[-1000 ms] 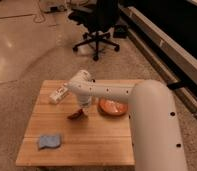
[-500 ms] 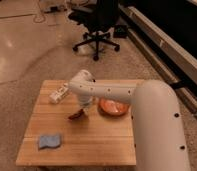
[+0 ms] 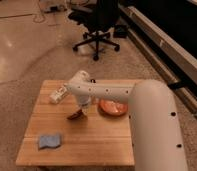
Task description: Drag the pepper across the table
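The pepper is a small dark red tapered piece held in my gripper at the light-brown wooden table, near its middle. My gripper hangs from the white arm that reaches in from the right. It is pointed down at the table, holding the pepper by its right end. The wrist hides the contact point.
A round orange-red dish sits just right of the gripper. A blue cloth lies at the front left. A white object lies at the back left. A black office chair stands on the floor beyond the table.
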You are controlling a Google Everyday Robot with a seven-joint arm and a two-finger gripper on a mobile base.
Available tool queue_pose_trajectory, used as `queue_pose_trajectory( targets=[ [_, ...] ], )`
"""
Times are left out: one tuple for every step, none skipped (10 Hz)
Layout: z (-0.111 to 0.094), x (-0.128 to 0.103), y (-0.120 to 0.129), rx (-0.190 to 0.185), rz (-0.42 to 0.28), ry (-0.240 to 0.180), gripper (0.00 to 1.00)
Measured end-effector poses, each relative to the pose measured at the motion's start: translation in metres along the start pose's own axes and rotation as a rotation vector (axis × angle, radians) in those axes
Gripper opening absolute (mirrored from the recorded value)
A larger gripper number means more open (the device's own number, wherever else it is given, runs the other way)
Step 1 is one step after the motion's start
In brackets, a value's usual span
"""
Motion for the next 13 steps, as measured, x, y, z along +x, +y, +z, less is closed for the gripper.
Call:
queue_pose_trajectory(
  targets=[
    [0.003,0.004,0.005,-0.006,-0.003,0.002,0.26],
    [0.002,0.008,0.006,-0.006,-0.003,0.002,0.26],
    [-0.003,0.003,0.003,-0.003,-0.01,0.005,0.26],
    [-0.01,0.001,0.001,-0.001,0.003,0.004,0.26],
    [-0.012,0.003,0.0,0.001,0.009,0.004,0.26],
    [-0.009,0.003,0.002,-0.001,0.006,0.011,0.26],
    [-0.003,0.004,0.006,-0.007,0.007,0.024,0.26],
    [-0.001,0.009,0.01,-0.009,0.007,0.033,0.26],
    [-0.005,0.02,0.011,-0.007,0.015,0.03,0.26],
    [-0.011,0.026,0.011,-0.009,0.018,0.025,0.26],
    [-0.012,0.025,0.01,-0.008,0.017,0.026,0.26],
    [-0.01,0.018,0.012,-0.009,0.019,0.024,0.26],
    [-0.01,0.004,0.013,-0.008,0.017,0.025,0.26]
  ],
)
